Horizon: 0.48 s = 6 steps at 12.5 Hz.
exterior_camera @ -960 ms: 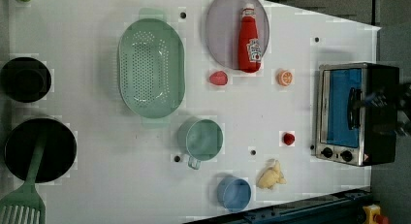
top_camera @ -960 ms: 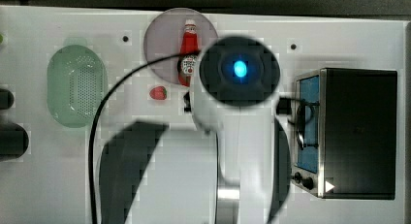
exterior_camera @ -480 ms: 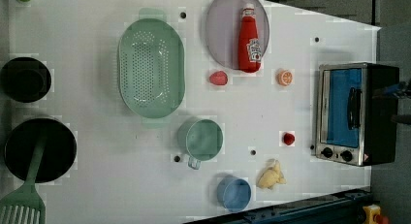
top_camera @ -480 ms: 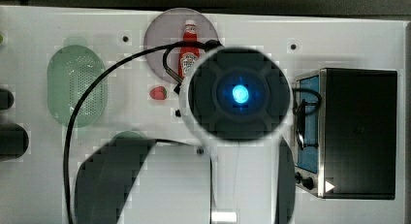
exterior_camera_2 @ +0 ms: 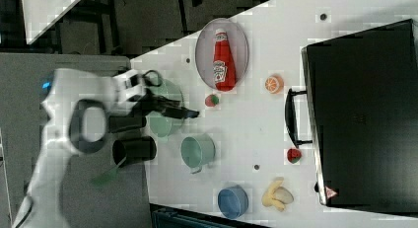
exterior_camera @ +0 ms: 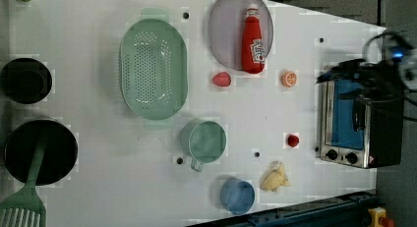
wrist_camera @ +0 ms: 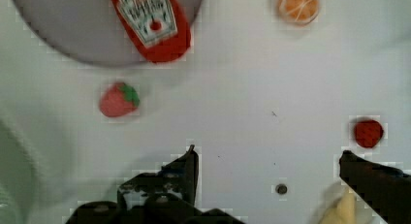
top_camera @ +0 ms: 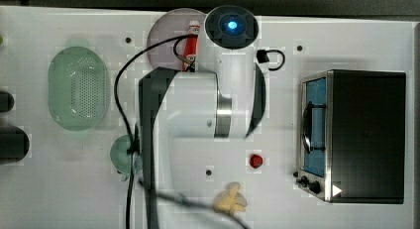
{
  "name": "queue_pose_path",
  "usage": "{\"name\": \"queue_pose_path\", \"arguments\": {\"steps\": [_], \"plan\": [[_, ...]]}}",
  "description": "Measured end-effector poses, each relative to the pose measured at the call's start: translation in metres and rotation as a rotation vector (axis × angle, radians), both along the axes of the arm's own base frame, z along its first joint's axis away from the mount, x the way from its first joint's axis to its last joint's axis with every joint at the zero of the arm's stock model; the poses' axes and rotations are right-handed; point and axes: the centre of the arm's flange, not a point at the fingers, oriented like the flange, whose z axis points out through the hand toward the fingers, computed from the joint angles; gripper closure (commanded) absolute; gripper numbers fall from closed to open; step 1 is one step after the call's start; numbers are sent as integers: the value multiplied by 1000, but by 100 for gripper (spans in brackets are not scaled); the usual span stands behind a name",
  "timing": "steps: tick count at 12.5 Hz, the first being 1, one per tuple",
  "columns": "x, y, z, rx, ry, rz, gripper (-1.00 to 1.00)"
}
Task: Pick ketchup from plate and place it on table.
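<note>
i see the ketchup lying flat on the plate, cap toward the table's far edge in the left view, its base reaching the plate's rim. in the right view the ketchup lies the same way on the plate, cap pointing to the right view's top.

the gripper is wide: in the wrist view i have one dark finger and the other well apart from it, with bare table between them and nothing held. through that camera the bottle's base and label sit on the plate's edge, a strawberry lies on the table just off the rim, an orange slice lies apart from it, and a small red fruit lies near the second finger.

from the top view the arm covers the middle of the table and its wrist overlaps the plate's right side; only the cap and a strip of red show beside it.

elsewhere in the left view: a green basket to the plate's left, a green cup below it, a blue cup, a banana, and the oven at the right edge.
</note>
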Motion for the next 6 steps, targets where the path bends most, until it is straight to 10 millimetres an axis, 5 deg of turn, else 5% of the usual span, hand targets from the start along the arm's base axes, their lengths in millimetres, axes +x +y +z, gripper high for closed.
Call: {"name": "queue_pose_path", "arguments": {"steps": [3, 6], "plan": [[9, 16, -74, 45, 38, 141, -100], [16, 30, -98, 70, 8, 257, -100]]}}
